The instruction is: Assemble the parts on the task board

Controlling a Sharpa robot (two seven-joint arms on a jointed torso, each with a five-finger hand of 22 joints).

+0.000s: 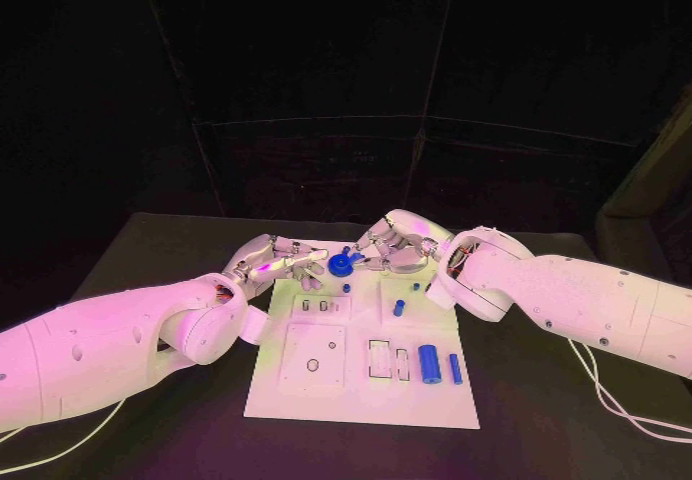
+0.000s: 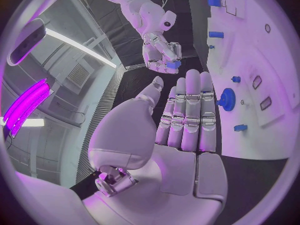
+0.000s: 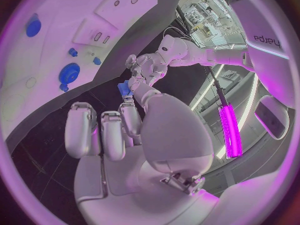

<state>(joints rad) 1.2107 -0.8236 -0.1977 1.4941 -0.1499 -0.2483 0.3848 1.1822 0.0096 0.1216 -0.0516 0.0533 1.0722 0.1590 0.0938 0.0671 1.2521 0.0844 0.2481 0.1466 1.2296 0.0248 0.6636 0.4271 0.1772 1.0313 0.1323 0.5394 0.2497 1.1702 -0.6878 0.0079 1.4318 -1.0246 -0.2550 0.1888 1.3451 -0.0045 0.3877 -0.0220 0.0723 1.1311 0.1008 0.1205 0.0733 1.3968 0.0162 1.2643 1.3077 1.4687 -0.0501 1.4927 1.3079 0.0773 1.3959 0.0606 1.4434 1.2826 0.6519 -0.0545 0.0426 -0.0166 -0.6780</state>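
The left hand (image 1: 277,262) hovers released, fingers straight, beside the round blue gear part (image 1: 340,264); the right hand (image 1: 397,250) pinches a small blue block (image 3: 124,88) above the white task board (image 1: 361,400).

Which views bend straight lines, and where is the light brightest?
Both wrist views are fisheye circles: the board edges curve there and in the right wrist view. The head view keeps the board edges nearly straight, with a black background. Brightest: a magenta lamp in the right wrist view, another in the left wrist view.
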